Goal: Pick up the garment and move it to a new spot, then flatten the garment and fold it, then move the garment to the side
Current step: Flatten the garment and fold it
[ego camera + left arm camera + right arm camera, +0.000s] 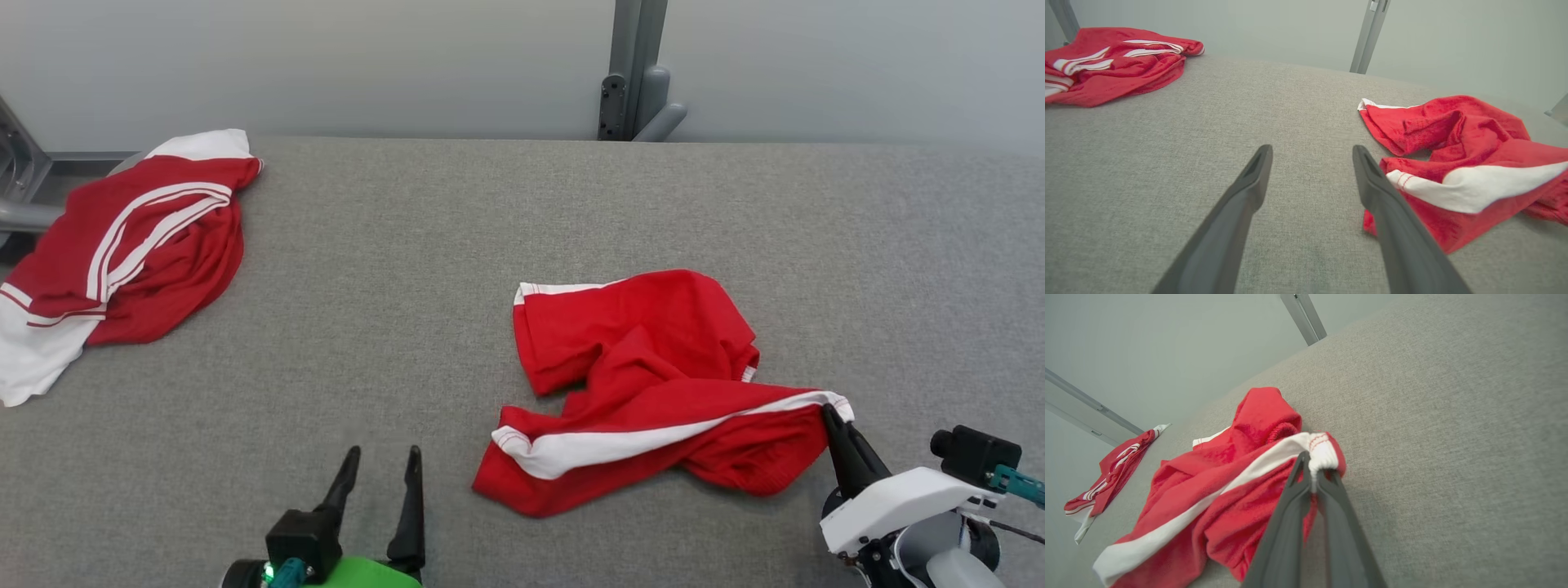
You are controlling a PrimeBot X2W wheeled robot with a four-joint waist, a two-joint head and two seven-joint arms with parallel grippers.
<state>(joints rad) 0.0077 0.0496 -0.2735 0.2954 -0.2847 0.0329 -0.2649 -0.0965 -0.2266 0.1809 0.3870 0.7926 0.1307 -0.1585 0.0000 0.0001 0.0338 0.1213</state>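
Red, white-striped garment (pixel 645 384) on grey table (pixel 408 327)

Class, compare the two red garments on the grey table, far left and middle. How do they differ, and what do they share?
The far-left garment lies untouched at the edge of the table; the middle garment is pinched at a white-hemmed corner by the right gripper. The far-left garment shows thin white stripes; the middle garment one broad white band. Both are red, white-trimmed and crumpled.

The garment (pixel 645 367) is soft, matt red knit cloth with white trim. The table (pixel 408 286) wears rough grey woven fabric. The post (pixel 633 65) looks smooth painted metal.
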